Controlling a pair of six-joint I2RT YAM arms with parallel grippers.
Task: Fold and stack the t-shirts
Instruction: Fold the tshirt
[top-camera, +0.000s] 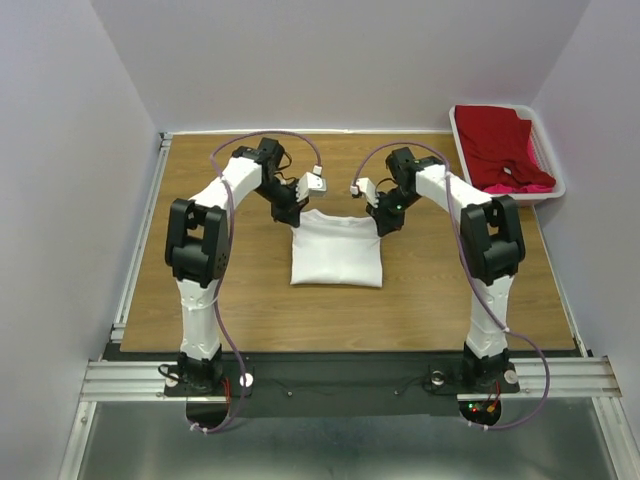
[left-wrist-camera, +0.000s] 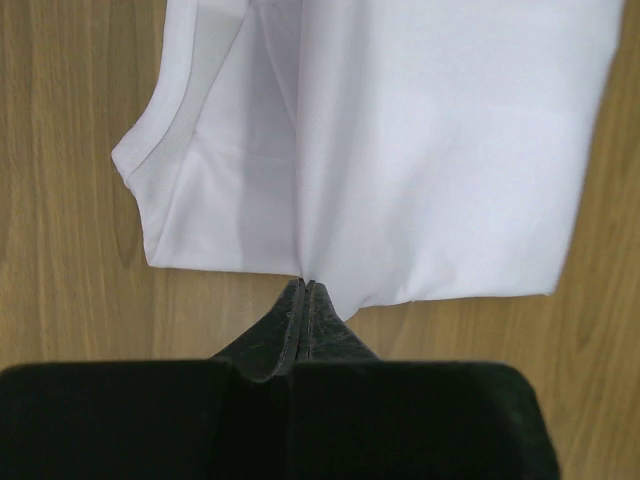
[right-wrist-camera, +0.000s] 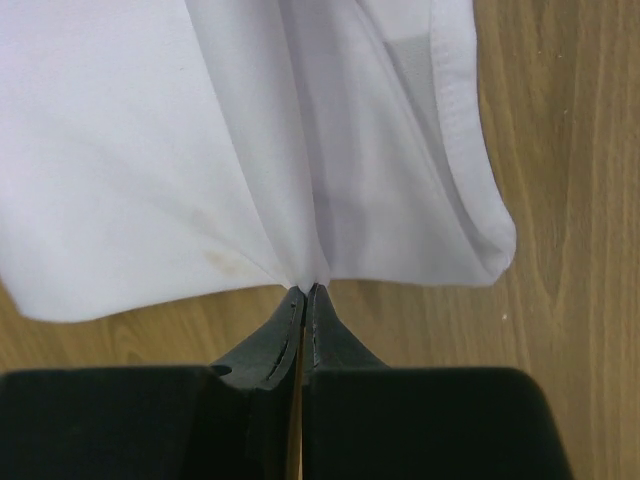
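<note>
On the brown wooden tabletop (top-camera: 430, 300), a folded plain white cotton t-shirt (top-camera: 337, 255) lay at centre.
The left gripper (left-wrist-camera: 305, 287) and the right gripper (right-wrist-camera: 306, 290) each had jaws clamped on its far edge.

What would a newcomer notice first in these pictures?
A white t-shirt, folded into a neat block at the centre of the table, with the left gripper and right gripper each pinched shut on its far edge. Next, the white basket at the far right corner, holding a red shirt and a pink shirt.
</note>
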